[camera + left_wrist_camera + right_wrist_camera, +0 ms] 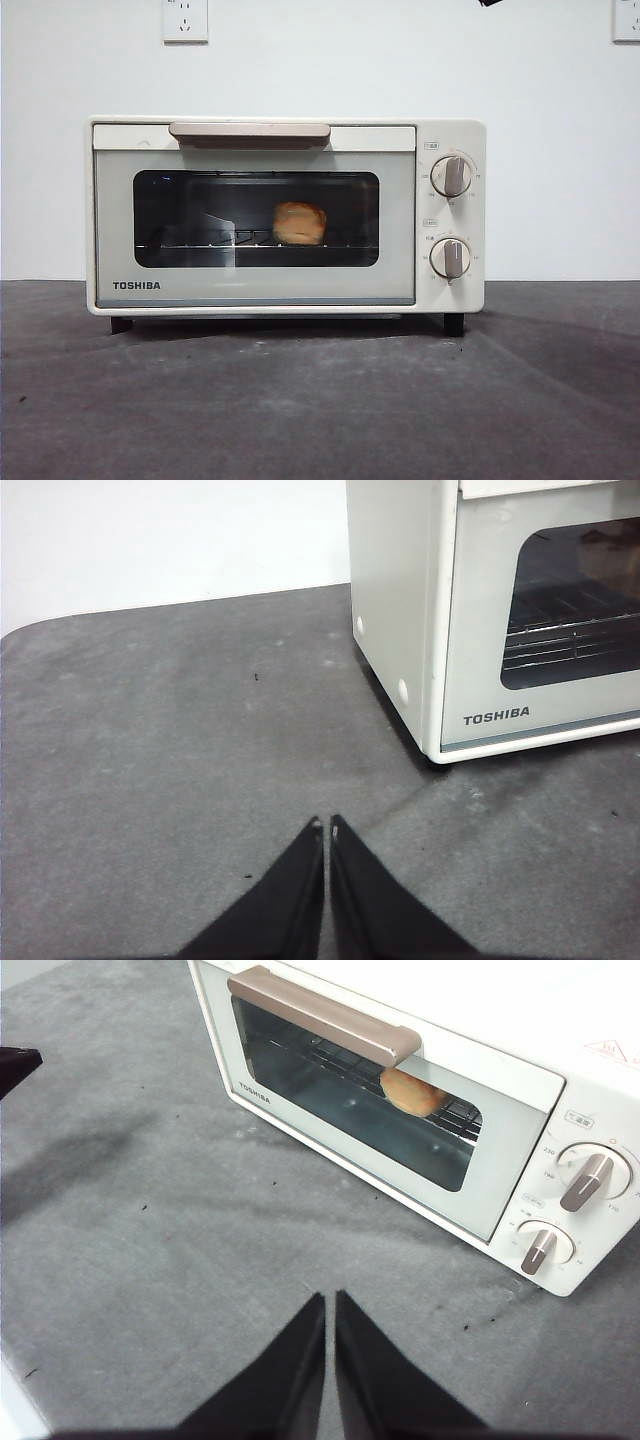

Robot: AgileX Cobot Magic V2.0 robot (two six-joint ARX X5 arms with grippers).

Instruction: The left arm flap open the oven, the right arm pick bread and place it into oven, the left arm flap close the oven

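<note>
The cream-white TOSHIBA oven point(255, 290) stands on the grey table with its door shut and its beige bar handle point(250, 131) at the top. Through the dark glass I see the golden bread point(299, 223) lying on the wire rack inside; the right wrist view shows the bread point(412, 1093) behind the handle point(325, 1017). My left gripper point(326, 825) hangs shut and empty over bare table, off the oven's point(480, 670) TOSHIBA-side corner. My right gripper point(330, 1298) is shut and empty, above the table in front of the oven point(520, 1175).
Two round knobs point(451, 175) point(450, 257) sit on the oven's right panel. A white wall with a socket point(185, 19) stands behind. The black tip of the other arm point(15, 1065) shows at the edge of the right wrist view. Grey mat point(320, 400) spreads before the oven.
</note>
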